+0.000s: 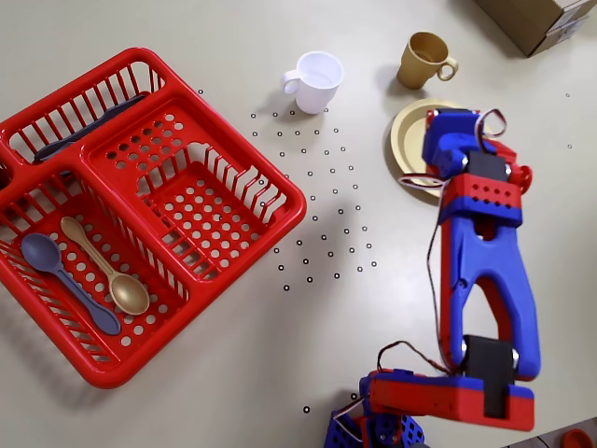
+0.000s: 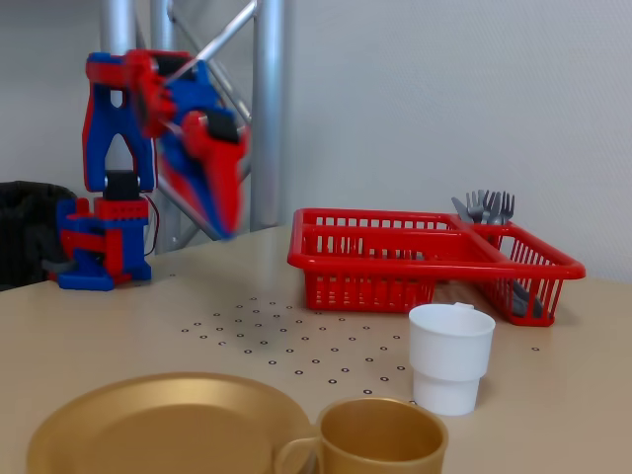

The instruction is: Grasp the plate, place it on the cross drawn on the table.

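lying flat and rim-up on the surface [image 1: 233, 373], the plate [image 1: 410, 140] is round, so we find no long axis; in the overhead view it sits just below the tan mug [image 1: 422, 59], and the arm [image 1: 485, 271] covers its right part. in the fixed view we see the plate [image 2: 158, 430] cut off at the bottom edge, touching or overlapping the tan mug [image 2: 370, 439], with the white mug [image 2: 451, 355] beside the grid of dots [image 2: 286, 341]. that view also shows the arm [image 2: 109, 168] raised and folded, its jaws well above the surface and blurred, so we cannot tell their opening; they hold nothing we can see. only the overhead view shows the two spoons [image 1: 84, 275] in the red basket [image 1: 140, 215]. we cannot find the cross.
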